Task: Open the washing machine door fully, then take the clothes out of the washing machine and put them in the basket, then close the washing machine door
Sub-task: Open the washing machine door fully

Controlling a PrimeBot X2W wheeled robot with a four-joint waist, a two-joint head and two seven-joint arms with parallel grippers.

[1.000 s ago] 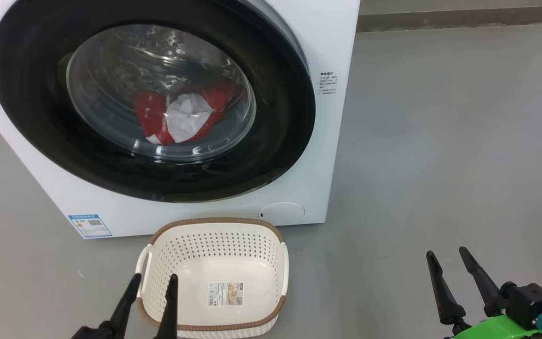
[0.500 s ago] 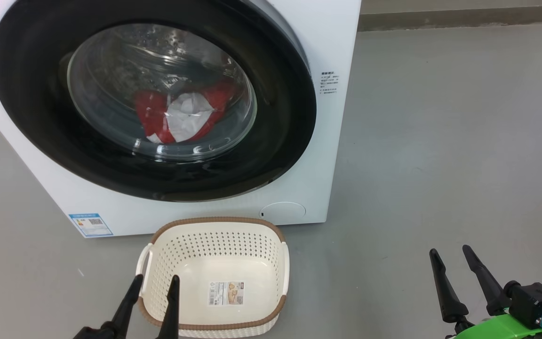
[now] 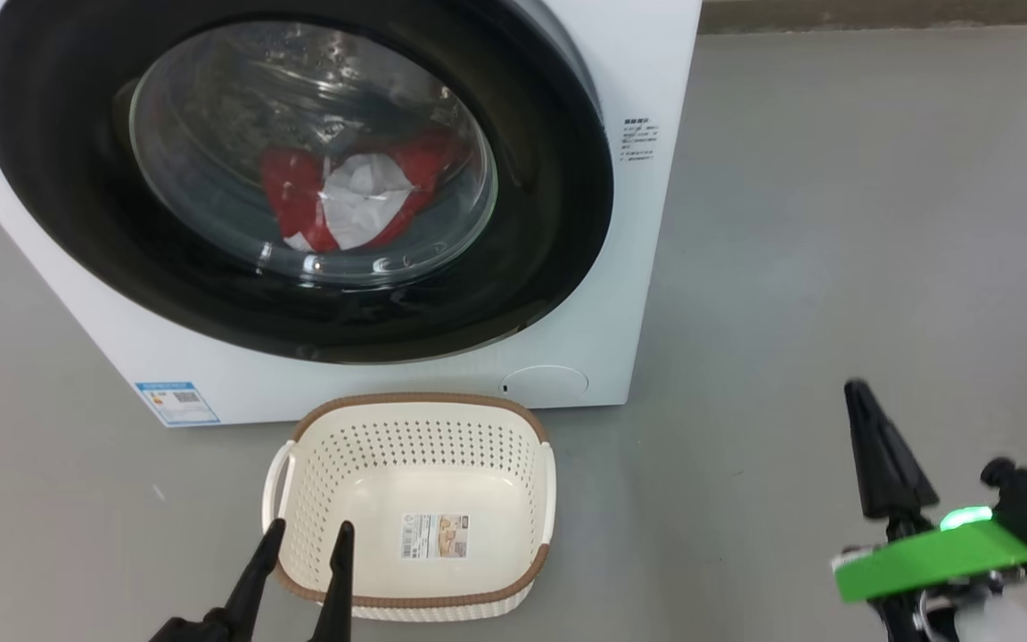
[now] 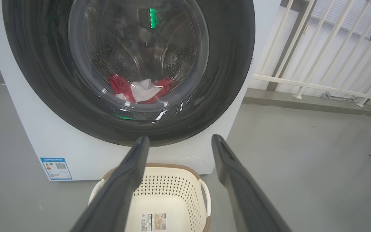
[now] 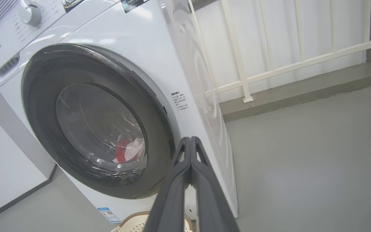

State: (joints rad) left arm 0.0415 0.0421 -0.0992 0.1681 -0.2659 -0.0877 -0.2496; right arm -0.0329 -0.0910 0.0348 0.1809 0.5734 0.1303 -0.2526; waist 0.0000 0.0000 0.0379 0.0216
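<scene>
Floor: grey floor (image 3: 790, 223), smooth, carrying the washer and the basket.
Left hand: the left hand (image 3: 311, 528) is low at the head view's lower left, its two dark fingers spread apart with nothing between them; the tips lie over the basket's near left rim, and I cannot tell whether they touch it.
Right hand: the right hand (image 5: 190, 139) has its fingers pressed together along their whole length, gripping nothing; it is over bare floor, well to the right of the basket, and points at the washer's lower right front, beside the door rim.
Basket: the basket (image 3: 415, 403) stands on the floor just in front of the washer, below the door, with a barcode sticker (image 3: 436, 535) on its bottom.
Washer: the washing machine (image 3: 647, 71) is beyond the basket, with a blue label (image 3: 176, 403) at its lower left front.
Door: the washing machine door (image 3: 549, 178) stands slightly ajar, its right edge off the front, apart from both hands.
Clothes: the clothes (image 3: 353, 201), red and white, lie inside the drum behind the glass.
Background: a white railing (image 4: 317, 87) stands behind, to the washer's right.
</scene>
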